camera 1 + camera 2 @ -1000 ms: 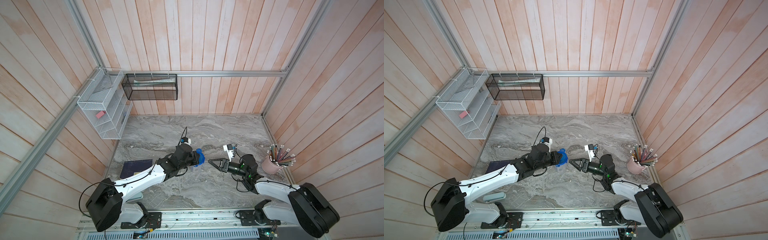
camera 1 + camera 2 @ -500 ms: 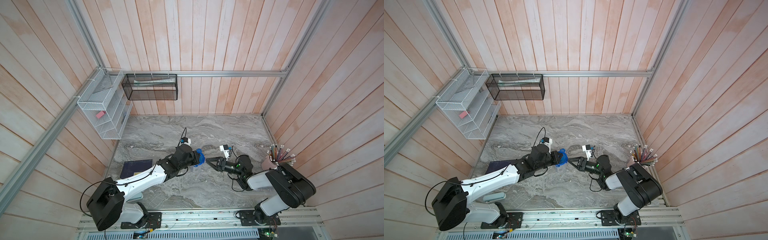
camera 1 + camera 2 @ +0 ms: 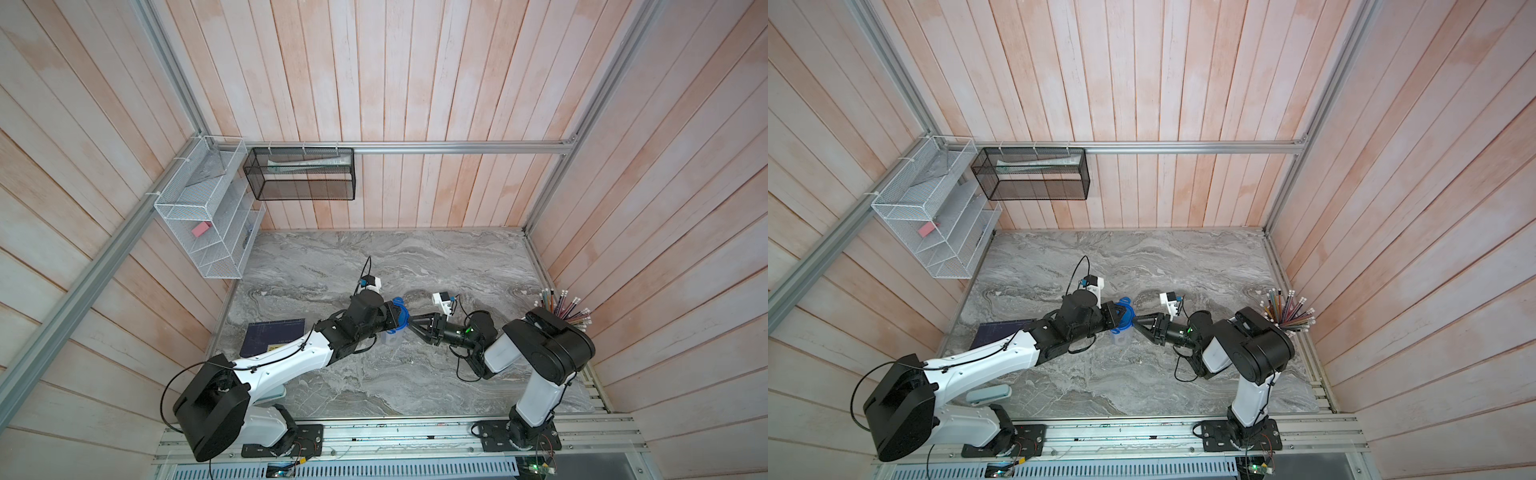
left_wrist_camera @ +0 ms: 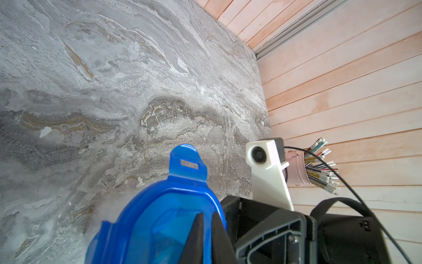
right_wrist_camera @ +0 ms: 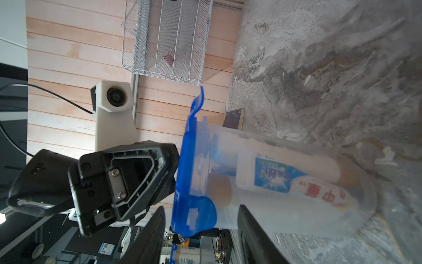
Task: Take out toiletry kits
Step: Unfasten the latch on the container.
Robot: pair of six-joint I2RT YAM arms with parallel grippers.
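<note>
A clear plastic container (image 5: 296, 219) stands on the marble table (image 3: 374, 257), seen in both top views (image 3: 1120, 336). Through its wall I see the toiletry kits: a white toothpaste tube (image 5: 280, 176) with a blue label and red print (image 5: 319, 192), and a pale bottle with an orange end (image 5: 220, 189). The blue lid (image 4: 159, 217) sits on the rim (image 3: 400, 318). My left gripper (image 4: 206, 214) is shut on the lid from above. My right gripper (image 5: 201, 208) is open, its fingers either side of a blue lid tab (image 5: 196, 214) and the container's rim.
A pink cup of pencils (image 3: 561, 309) stands at the right wall. A dark blue notebook (image 3: 274, 336) lies left of the container, under my left arm. A white wire rack (image 3: 208, 224) and a black mesh basket (image 3: 299, 174) hang on the back walls.
My right gripper has moved left up to the container, and its jaws have narrowed around the lid tab. The right arm's elbow has risen. The left gripper stays on the lid.
</note>
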